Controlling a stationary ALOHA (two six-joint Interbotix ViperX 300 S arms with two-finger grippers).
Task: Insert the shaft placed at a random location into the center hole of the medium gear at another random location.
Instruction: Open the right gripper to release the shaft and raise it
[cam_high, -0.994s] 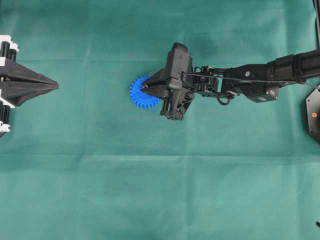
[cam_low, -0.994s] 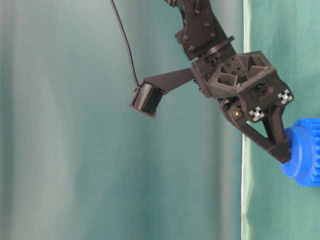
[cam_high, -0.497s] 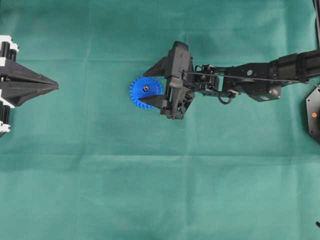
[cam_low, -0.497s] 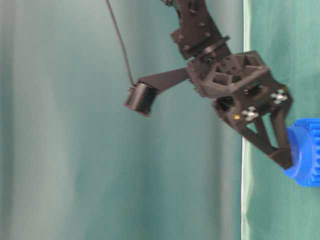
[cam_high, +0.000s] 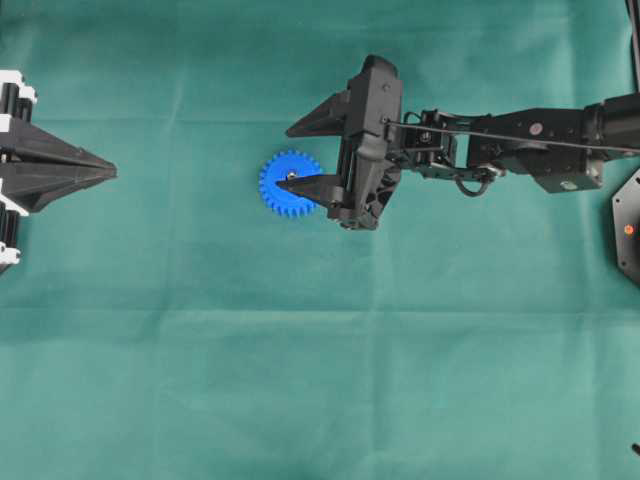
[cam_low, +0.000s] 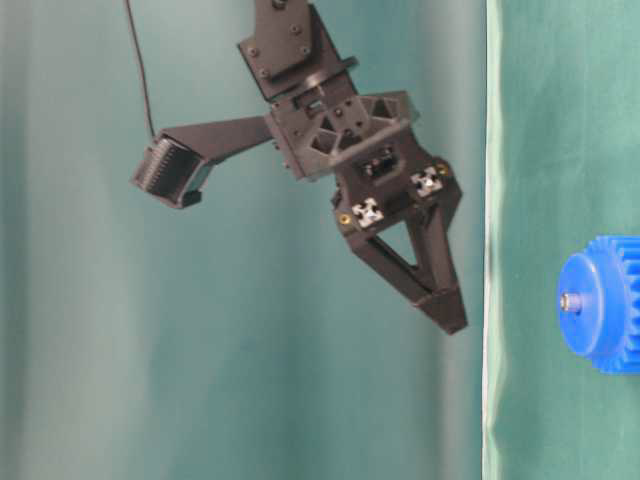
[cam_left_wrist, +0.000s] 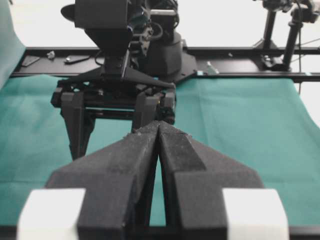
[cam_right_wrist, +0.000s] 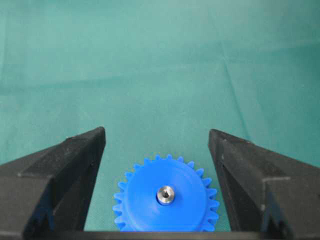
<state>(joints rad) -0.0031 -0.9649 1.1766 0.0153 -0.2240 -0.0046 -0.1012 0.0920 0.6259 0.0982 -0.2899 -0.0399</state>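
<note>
**One pin seated in blue gear, right gripper wide open above it**

One shaft (cam_right_wrist: 165, 194) standing in the center hole of the medium gear (cam_right_wrist: 145, 205), silvery end face showing just proud of the raised hub. Seen from table level as a small metal stub (cam_low: 570, 301) sticking out of the hub of the gear (cam_low: 610, 330). Gear lying flat on the green cloth of the table (cam_high: 300, 380), left of middle in the overhead view (cam_high: 283, 196), teeth clear all round where visible.

Right gripper (cam_high: 300, 157) poised over the gear, jaws spread wide, holding nothing. In the overhead view, one finger (cam_high: 325, 118) reaching out beyond the gear's upper side, the other (cam_high: 305, 187) crossing over the gear's right part. From the right wrist view, both fingers (cam_right_wrist: 60, 170) flanking the gear with open cloth between each and the teeth. From table level, fingertips (cam_low: 445, 305) well off the gear, apart from the pin, nothing between them.

Left gripper (cam_high: 112, 172) parked at the far left edge of the overhead view, well apart from the gear, fingers (cam_left_wrist: 130, 165) pressed together to a thin seam, nothing held. Right arm's black frame visible beyond it in the left wrist view.
</note>
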